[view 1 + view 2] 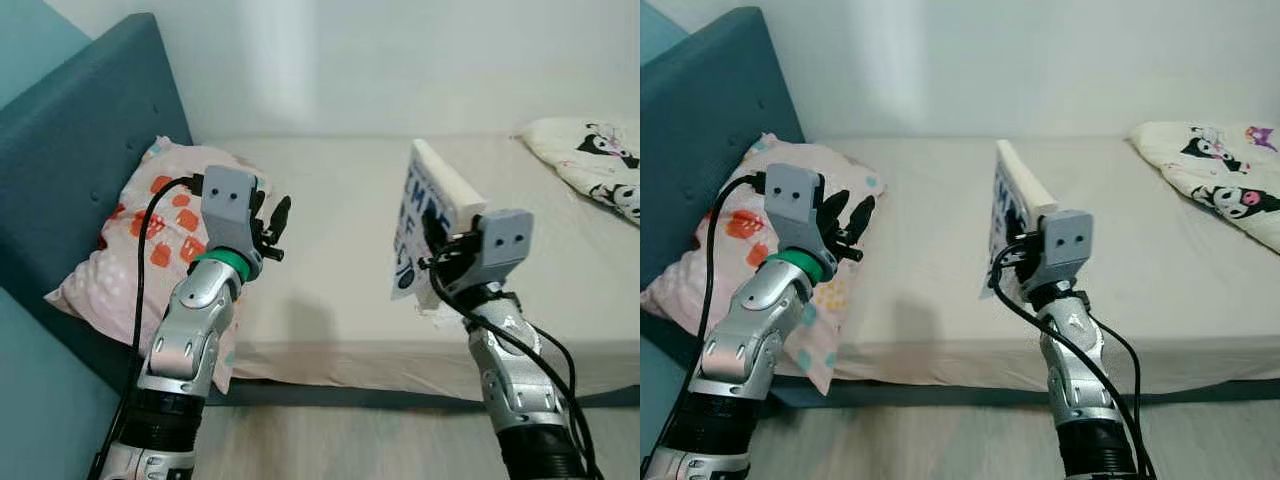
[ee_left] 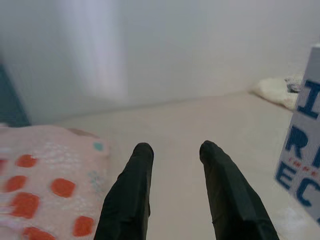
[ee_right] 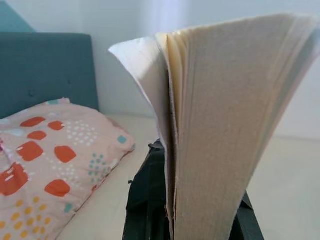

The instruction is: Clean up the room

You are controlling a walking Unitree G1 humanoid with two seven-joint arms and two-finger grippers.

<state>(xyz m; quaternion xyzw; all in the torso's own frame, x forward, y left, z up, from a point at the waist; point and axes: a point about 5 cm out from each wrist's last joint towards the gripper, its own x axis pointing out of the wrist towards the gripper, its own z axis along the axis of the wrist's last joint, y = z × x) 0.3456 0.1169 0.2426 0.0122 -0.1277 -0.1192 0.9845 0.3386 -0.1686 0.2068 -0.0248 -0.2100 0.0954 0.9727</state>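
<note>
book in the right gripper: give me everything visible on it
The book is a thick paperback with a white cover bearing large blue block letters and a line of small red print. Its cream page block fans slightly open at the free end, the cover curling away. It stands roughly upright, tilted, held off the beige bed by the right gripper, whose black fingers clamp its lower edge. Nothing else touches it.

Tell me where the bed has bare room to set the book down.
The mattress is bare between the pink pillow and the cartoon-print blanket, widest behind the book held in the right gripper. The left gripper hangs open beside the pillow. Both bed ends are crowded.
</note>
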